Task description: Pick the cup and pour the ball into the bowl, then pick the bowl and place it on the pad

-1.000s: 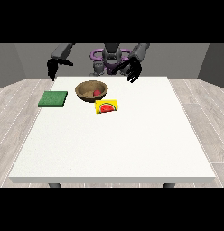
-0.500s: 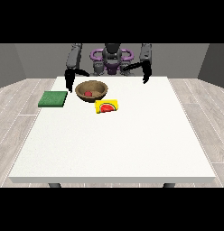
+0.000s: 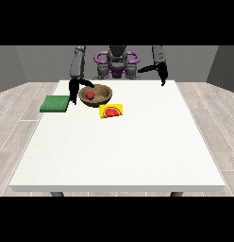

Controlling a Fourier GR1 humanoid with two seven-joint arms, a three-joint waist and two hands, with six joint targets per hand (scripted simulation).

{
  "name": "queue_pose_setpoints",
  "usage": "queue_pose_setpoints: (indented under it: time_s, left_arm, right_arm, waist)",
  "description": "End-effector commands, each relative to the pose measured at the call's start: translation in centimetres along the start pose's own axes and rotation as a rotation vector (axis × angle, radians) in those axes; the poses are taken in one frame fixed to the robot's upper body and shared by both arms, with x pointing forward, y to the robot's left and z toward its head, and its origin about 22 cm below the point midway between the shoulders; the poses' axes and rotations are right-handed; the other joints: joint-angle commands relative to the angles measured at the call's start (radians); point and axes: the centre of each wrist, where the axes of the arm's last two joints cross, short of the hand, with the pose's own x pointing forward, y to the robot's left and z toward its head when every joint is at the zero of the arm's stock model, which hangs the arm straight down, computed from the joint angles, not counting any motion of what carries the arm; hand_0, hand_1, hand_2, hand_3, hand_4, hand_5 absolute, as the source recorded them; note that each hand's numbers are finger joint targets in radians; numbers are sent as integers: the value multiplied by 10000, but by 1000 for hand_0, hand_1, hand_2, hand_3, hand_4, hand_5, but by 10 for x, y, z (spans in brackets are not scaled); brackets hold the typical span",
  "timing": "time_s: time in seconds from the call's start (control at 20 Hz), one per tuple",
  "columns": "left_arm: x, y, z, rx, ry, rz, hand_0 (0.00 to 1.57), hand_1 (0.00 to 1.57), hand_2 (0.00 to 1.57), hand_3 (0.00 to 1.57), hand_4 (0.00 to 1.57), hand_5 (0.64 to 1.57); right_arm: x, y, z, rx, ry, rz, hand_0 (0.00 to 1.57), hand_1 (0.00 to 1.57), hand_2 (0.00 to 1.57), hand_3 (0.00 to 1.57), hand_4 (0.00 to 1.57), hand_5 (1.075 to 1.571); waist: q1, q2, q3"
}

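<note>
The wooden bowl (image 3: 96, 94) sits near the table's (image 3: 137, 151) far edge with the red ball (image 3: 90, 95) already inside it, the green pad (image 3: 55, 103) just to its left and the yellow cup (image 3: 112, 111) lying on its side in front. Over the last second the hand at the view's left (image 3: 73, 89) has come down to the bowl's rim, fingers spread and holding nothing, so I judge the bowl pick is starting. The hand at the view's right (image 3: 161, 73) hangs empty above the far edge, fingers relaxed.

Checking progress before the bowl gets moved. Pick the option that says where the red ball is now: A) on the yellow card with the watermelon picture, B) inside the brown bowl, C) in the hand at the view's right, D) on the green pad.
B: the red ball lies inside the brown bowl, beside the green pad.
</note>
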Motion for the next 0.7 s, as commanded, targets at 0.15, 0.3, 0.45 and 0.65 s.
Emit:
queue_pose_setpoints:
  time_s: [0.15,0.3,0.45,0.65]
  left_arm:
    - [5,12,0,81,-311,119,0,0,0,0,0,1566]
    - [10,11,7,-69,-167,145,0,0,0,0,0,1565]
    - [14,15,6,-279,-384,221,0,0,0,0,0,1566]
    - [35,1,-12,-450,-1148,381,0,0,0,0,470,1564]
  right_arm:
    - [-14,26,-7,158,136,63,0,0,0,0,100,1563]
    - [-31,7,4,-92,-47,-148,0,0,0,0,64,1562]
    - [-44,-8,21,-1451,1842,-871,0,0,0,0,464,1547]
    - [-55,-18,38,-2305,2348,3154,1571,1571,1571,1088,850,1505]
  waist:
    - [94,178,1]
    - [218,218,3]
    - [338,344,9]
    - [771,846,-27]
